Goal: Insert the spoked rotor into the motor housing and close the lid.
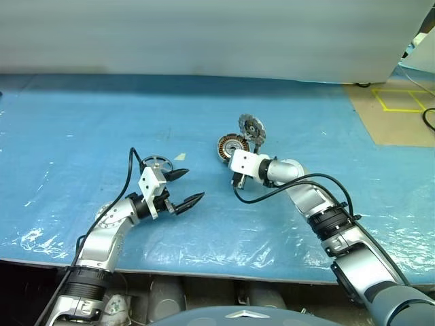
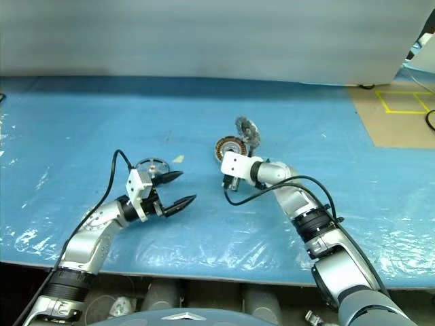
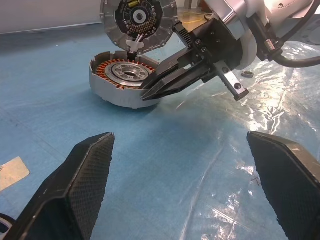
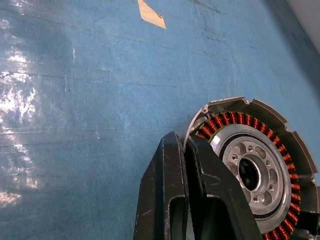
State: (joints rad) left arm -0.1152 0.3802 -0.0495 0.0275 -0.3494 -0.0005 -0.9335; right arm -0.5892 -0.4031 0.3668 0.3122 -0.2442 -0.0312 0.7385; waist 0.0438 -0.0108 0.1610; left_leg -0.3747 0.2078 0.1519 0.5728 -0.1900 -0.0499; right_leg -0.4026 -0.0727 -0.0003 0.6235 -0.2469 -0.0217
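Note:
The motor housing [image 1: 231, 145], a shallow silver shell with copper windings, lies flat on the blue sheet. Just behind it the lid [image 1: 251, 126] stands on edge, with its dark circuit board [image 3: 137, 17] towards my left wrist camera. My right gripper [image 3: 146, 95] is shut on the housing's thin near wall [image 4: 200, 120]. The spoked rotor [image 1: 158, 163] lies flat just beyond my left gripper [image 1: 195, 183], which hovers open and holds nothing, pointing towards the housing.
A blue plastic sheet [image 1: 81, 122] covers the table, wrinkled and shiny near the front edge. A small scrap of tan tape [image 1: 180, 156] lies between the rotor and the housing. A brown board with yellow tape [image 1: 401, 109] lies at the far right.

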